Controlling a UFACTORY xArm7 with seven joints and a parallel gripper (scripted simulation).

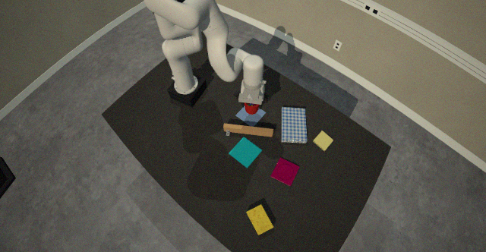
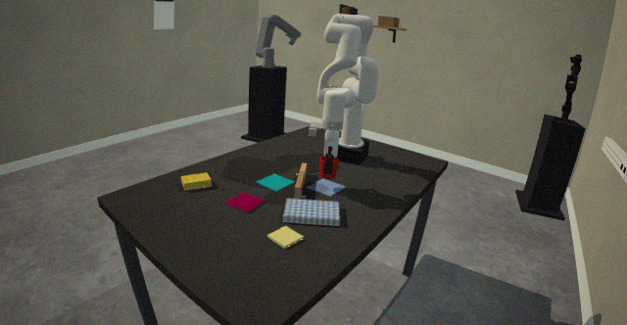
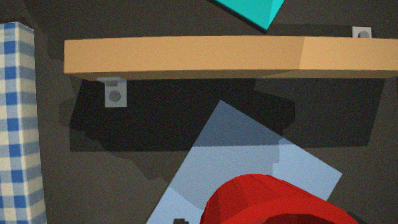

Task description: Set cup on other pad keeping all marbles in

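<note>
The red cup is upright, held above the light blue pad, with a gap below its base. My gripper is shut on the cup; a dark finger shows against its side. Small blue shapes show at the cup's mouth in the top view; the marbles cannot be counted. The wooden rail stands between the cup and the teal pad, which lies flat beyond it.
A blue checkered block lies beside the rail's end. A magenta square lies near the teal pad. A pale yellow square and a yellow sponge lie farther off.
</note>
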